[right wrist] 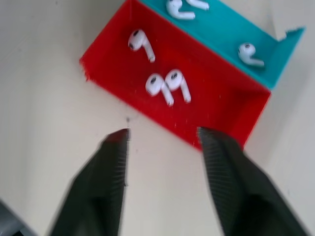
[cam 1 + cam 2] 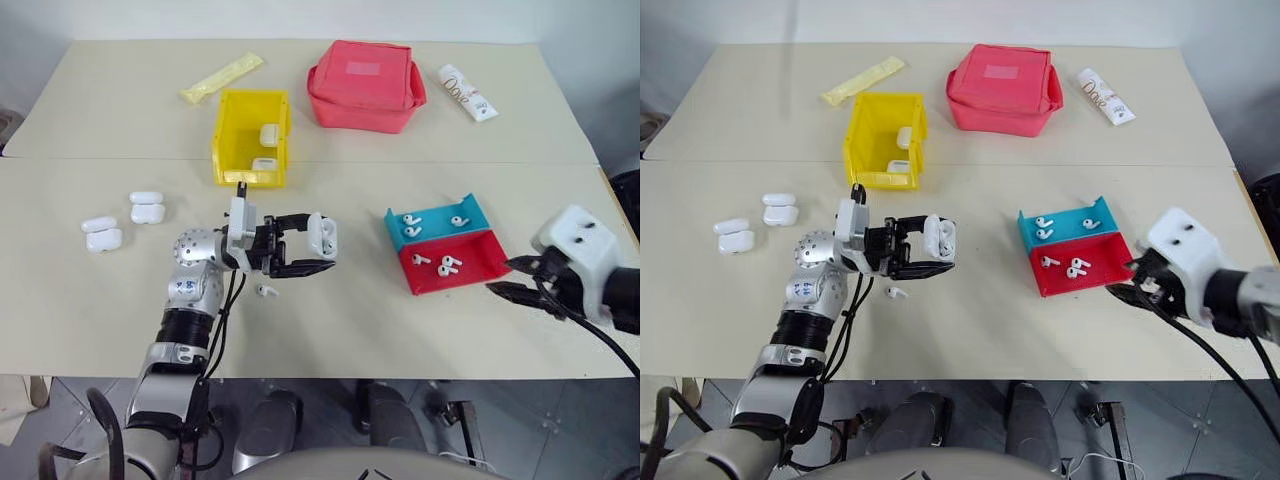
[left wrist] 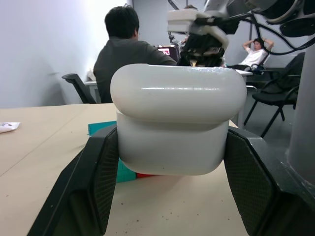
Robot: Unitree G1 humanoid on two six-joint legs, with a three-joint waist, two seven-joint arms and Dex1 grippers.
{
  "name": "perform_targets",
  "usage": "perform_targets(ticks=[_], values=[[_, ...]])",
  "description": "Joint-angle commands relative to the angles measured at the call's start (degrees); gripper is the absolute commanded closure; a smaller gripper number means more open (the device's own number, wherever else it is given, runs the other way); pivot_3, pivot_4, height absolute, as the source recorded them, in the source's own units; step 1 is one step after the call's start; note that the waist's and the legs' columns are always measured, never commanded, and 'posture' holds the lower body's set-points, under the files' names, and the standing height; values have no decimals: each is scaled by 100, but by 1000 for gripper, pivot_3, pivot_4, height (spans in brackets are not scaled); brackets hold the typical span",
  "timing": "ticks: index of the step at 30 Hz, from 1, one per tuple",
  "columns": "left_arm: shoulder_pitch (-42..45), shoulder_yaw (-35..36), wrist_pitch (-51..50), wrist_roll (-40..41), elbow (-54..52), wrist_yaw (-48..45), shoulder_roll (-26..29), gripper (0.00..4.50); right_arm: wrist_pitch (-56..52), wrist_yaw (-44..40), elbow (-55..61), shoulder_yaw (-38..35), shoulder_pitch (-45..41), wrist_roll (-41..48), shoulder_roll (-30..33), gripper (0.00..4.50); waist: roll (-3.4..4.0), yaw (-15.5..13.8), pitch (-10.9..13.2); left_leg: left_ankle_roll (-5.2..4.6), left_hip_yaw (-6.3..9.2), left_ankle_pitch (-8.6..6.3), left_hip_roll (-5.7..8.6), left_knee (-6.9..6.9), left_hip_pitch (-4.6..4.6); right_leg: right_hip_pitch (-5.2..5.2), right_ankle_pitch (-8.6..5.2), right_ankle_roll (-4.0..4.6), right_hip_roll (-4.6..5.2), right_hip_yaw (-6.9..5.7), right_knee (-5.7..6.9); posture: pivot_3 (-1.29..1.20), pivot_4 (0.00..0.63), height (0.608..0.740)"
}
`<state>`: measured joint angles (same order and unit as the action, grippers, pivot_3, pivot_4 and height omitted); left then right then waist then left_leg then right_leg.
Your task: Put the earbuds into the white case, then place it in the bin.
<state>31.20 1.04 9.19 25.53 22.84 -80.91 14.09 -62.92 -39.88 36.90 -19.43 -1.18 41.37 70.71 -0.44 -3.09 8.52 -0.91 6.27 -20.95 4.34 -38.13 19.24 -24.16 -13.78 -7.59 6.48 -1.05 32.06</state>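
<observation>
The left end effector (image 2: 322, 250) clamps a white case (image 2: 324, 234) above the counter (image 2: 120, 110); the right end effector (image 1: 165, 142) hangs parted and empty beside the blue-and-red tray (image 2: 497, 262) holding earbuds (image 2: 447, 264). The yellow bin (image 2: 229, 120) contains two more cases (image 2: 268, 133).

Silver left arm (image 2: 185, 320) with black cables; white-cased right wrist (image 2: 580, 240), black jaws.
</observation>
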Motion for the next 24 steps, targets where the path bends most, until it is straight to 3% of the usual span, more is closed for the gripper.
perform_targets(ticks=[1,6,14,18,24], values=[[-157,-54,-75,108,-471,147,-12,1721,11,-101,-181,694,-702,-150,158,2526,1,2,0,0,1,0,0,0,2,-1,0,0,0,-2,0,0,150,740],[-426,-17,-204,168,-836,235,120,1721,45,-424,-362,1678,-1667,-322,152,2526,2,3,1,2,-1,-1,-2,-2,2,-2,1,-1,0,0,-2,0,150,740],[-746,-7,-332,232,-1306,439,252,1721,198,-771,-685,2611,-2351,-822,8,2526,3,3,1,1,-2,-1,1,-2,4,-4,1,0,1,1,-1,0,150,740],[-908,-18,-328,222,-1491,582,285,1721,314,-974,-1016,3117,-2714,-1198,-113,1690,4,20,0,3,-4,-1,-1,-1,3,-7,1,0,-1,2,1,0,150,740],[-1180,-41,-395,271,-1845,732,346,1721,369,-1215,-1278,3563,-2999,-1590,-294,1690,5,17,1,4,-7,-2,0,-1,5,-12,1,0,-1,4,2,0,150,740]])
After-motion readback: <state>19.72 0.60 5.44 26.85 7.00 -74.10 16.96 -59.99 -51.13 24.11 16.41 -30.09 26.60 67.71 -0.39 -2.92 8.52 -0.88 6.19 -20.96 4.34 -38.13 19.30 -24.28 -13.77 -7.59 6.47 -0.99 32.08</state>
